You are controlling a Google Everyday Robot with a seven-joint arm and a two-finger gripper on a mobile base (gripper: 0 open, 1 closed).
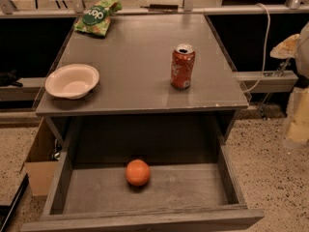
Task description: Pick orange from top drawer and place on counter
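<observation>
**Orange lies in the open top drawer**

We see the orange (138,172) resting on the floor of the pulled-out top drawer (186,190), roughly midway between its side walls. On the counter (135,66) above stand an orange-red soda can (182,66) towards the right, a white bowl (72,80) at the left edge and a green snack bag (96,17) at the far left corner. The gripper (298,116) hangs at the right edge of view (cut off by the frame), well apart from the drawer. Whether it is open or closed we cannot tell.
</observation>
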